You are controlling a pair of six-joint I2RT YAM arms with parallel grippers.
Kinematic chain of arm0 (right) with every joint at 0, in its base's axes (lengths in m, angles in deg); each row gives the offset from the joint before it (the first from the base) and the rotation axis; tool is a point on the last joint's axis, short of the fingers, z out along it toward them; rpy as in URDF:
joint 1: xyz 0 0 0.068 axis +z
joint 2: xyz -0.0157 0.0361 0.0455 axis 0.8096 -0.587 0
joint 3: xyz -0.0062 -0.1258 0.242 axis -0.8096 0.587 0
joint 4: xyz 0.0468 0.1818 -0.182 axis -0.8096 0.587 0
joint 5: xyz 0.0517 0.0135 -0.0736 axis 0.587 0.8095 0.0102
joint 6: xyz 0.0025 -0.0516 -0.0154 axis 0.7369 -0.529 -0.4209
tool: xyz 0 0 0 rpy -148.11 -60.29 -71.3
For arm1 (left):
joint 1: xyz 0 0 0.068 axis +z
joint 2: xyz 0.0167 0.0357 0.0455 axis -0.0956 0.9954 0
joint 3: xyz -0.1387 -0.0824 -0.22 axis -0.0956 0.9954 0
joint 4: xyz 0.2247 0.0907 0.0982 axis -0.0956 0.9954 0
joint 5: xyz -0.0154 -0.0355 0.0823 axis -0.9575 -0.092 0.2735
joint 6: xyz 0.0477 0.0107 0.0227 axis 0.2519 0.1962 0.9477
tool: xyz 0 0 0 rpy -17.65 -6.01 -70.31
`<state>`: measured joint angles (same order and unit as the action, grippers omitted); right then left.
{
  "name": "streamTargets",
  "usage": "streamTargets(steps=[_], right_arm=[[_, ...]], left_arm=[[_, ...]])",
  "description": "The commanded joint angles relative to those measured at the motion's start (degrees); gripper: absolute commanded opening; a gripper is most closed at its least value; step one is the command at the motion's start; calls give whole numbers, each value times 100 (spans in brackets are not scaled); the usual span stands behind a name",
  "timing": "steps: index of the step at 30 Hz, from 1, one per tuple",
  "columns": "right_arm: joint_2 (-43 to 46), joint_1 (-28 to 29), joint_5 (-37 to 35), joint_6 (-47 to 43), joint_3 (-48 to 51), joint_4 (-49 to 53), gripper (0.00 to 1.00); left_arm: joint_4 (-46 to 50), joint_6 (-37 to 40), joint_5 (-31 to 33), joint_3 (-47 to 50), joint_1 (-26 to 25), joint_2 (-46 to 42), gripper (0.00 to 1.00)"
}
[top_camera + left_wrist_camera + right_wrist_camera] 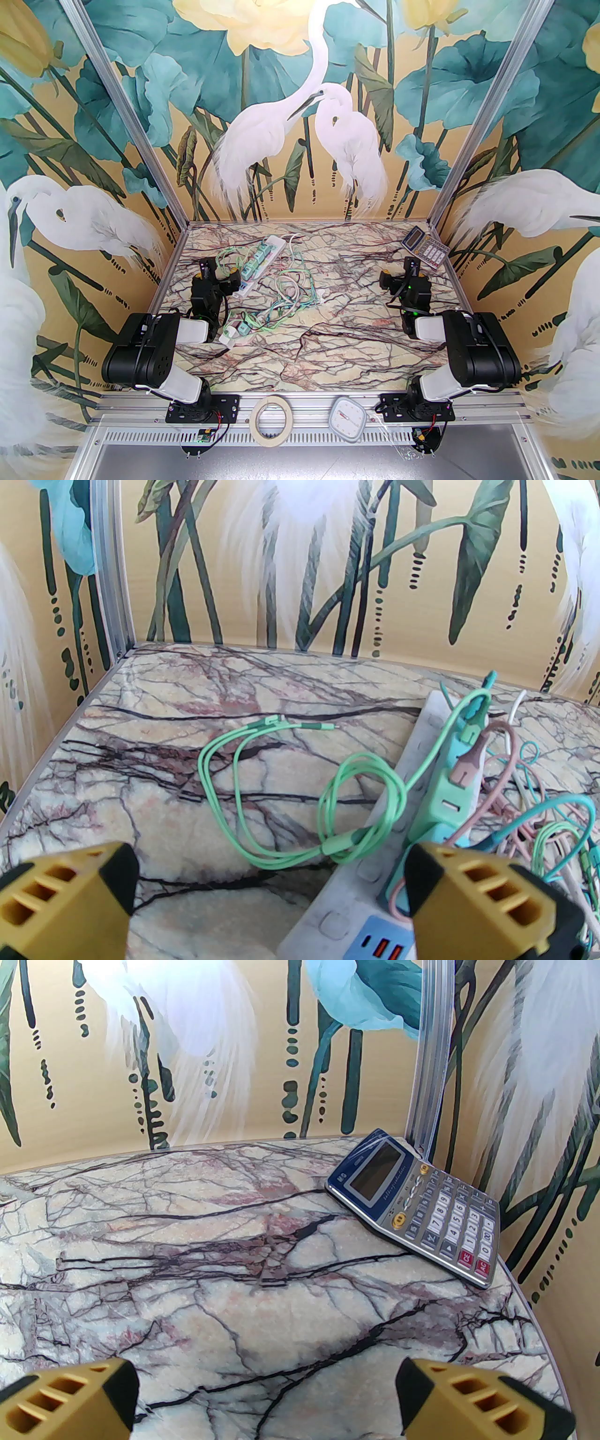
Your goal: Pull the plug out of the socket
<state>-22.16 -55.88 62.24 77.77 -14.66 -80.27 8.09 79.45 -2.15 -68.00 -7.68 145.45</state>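
A white power strip [260, 266] lies diagonally at the back left of the marble table, with several teal plug adapters [257, 260] seated in it. In the left wrist view the strip [412, 761] runs up the right side, carrying a teal adapter [445, 798] with pink [465, 770] and green [471, 723] cable plugs in it. My left gripper [219, 273] [272, 897] is open just left of the strip's near end, its right finger [487, 897] over the strip's edge and holding nothing. My right gripper [399, 273] [267, 1396] is open over bare table at the right.
A tangle of green, pink and white cables [290, 293] spreads right of the strip, and a green cable loop [281, 808] lies left of it. More teal adapters [236, 329] sit nearer the left arm. A calculator [425, 248] [417, 1208] rests in the back right corner.
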Motion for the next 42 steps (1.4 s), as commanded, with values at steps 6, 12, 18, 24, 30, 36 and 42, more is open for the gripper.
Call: streamTargets(steps=[6,12,18,24,30,36,42], right_arm=[[-4,33,85,21,-109,44,99],[-6,34,85,15,-107,45,99],[-8,42,79,14,-113,41,99],[-3,42,79,20,-109,37,99],[-7,42,79,14,-108,45,99],[-11,42,84,14,-107,45,99],[-6,31,85,16,-110,45,99]], left_arm=[[-82,96,-143,58,19,37,100],[-80,103,-138,58,20,44,100],[-6,77,-153,27,35,40,100],[99,6,-129,-25,78,42,100],[316,-281,423,-38,131,-156,100],[982,-302,631,-214,123,-601,100],[4188,-1096,1539,-1709,132,-1500,100]])
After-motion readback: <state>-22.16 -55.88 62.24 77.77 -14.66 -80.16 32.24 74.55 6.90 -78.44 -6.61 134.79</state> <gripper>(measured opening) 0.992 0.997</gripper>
